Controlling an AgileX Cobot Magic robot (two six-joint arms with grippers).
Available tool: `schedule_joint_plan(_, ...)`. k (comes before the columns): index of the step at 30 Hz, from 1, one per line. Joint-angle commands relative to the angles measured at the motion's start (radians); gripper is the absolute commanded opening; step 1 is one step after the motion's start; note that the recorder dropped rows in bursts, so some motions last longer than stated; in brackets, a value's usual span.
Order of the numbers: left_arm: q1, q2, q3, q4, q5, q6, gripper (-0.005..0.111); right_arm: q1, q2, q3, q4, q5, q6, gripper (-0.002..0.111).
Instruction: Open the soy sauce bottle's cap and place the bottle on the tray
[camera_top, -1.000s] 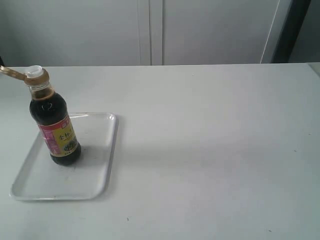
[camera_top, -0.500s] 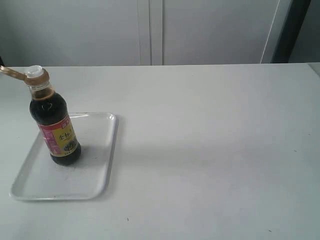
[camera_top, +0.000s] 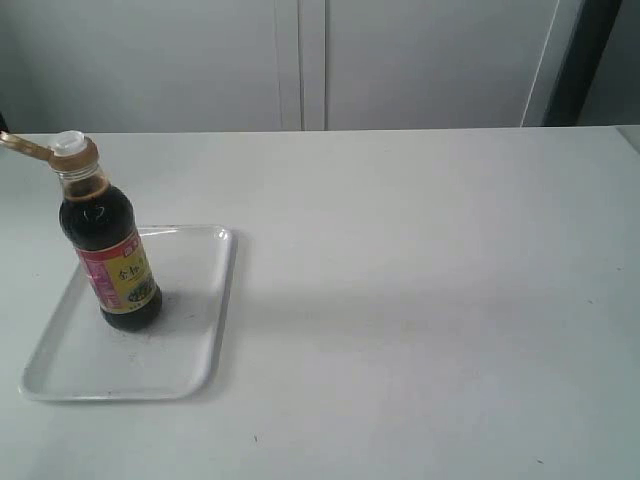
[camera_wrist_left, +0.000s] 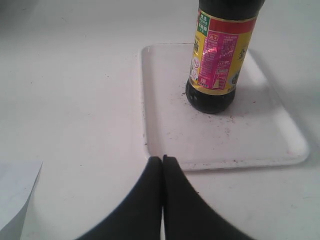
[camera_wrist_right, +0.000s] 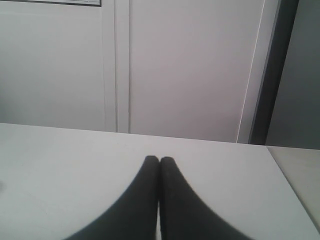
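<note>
The soy sauce bottle (camera_top: 108, 250) stands upright on the white tray (camera_top: 190, 340) at the left of the table. Its orange-brown cap (camera_top: 72, 152) is flipped open, the lid sticking out to the left and the white spout showing. In the left wrist view the bottle (camera_wrist_left: 218, 60) stands on the tray (camera_wrist_left: 260, 145), and my left gripper (camera_wrist_left: 162, 159) is shut and empty just off the tray's near edge. My right gripper (camera_wrist_right: 159, 160) is shut on nothing, pointing over bare table toward the wall. Neither gripper appears in the exterior view.
The white table (camera_top: 420, 280) stretches to the right of the tray. A pale wall with a dark vertical strip (camera_top: 585, 60) stands behind it. A sheet of white paper (camera_wrist_left: 15, 195) lies by the left gripper.
</note>
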Motion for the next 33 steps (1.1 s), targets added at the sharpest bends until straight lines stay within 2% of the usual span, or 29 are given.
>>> schedule_joint_plan(1,0.000,-0.005,0.005,-0.010,-0.003,-0.009,0.000,-0.007,-0.006,0.007,0.000,-0.009,0.004,0.000)
schedule_joint_plan(21,0.000,-0.005,0.005,-0.010,-0.003,-0.009,0.000,-0.007,-0.006,0.007,-0.004,-0.009,0.004,0.000)
schedule_joint_plan(27,0.000,-0.005,0.005,-0.010,-0.003,-0.009,0.000,-0.007,-0.006,0.013,-0.134,-0.009,0.119,0.000)
schedule_joint_plan(33,0.000,-0.005,0.005,-0.010,-0.003,-0.009,0.000,-0.007,-0.024,0.069,-0.146,-0.009,0.124,0.000)
